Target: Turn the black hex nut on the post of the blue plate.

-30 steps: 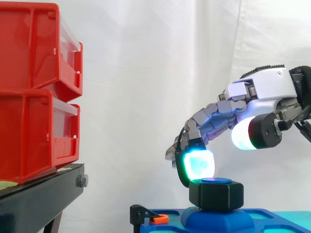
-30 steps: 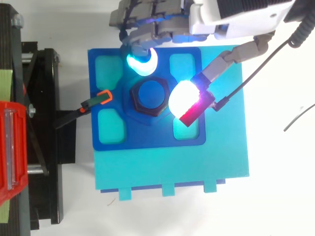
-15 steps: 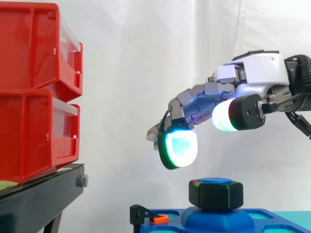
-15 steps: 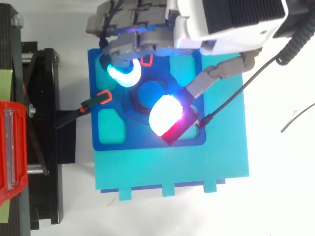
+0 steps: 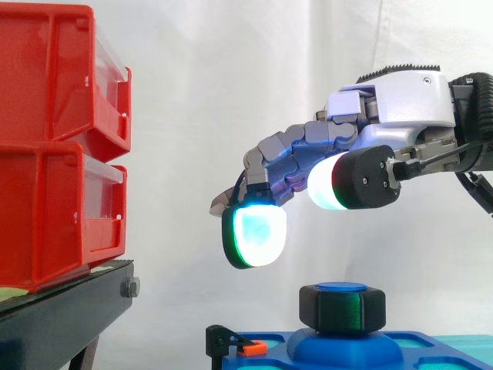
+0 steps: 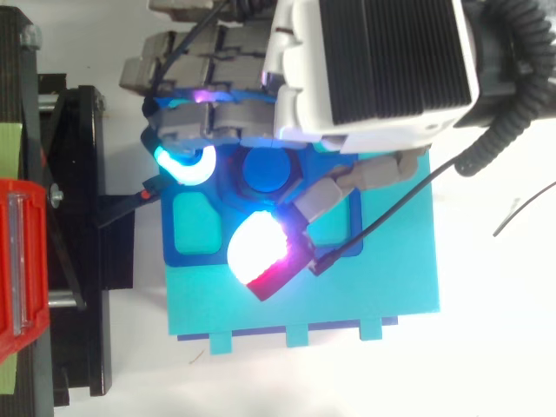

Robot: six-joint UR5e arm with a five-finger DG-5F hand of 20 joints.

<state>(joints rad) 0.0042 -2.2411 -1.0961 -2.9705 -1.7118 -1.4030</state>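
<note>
Black nut (image 5: 343, 310) w/ hand (image 5: 394, 99) above

Bright, even, diffuse light; white curtain (image 5: 216, 92) behind hand (image 5: 393, 100) nearly shadowless. Glowing pads (image 6: 256, 252) blown out to white glare in top view; underside of hand in shade.

My side camera sits close, level with the blue plate (image 5: 431, 344), looking across it: red bins (image 5: 54, 146) at 9 o'clock, the hand (image 5: 393, 96) reaching in from 3 o'clock. My top camera looks straight down, bins again at 9 o'clock. Both share the plate, bins and black hex nut (image 5: 343, 308).
</note>
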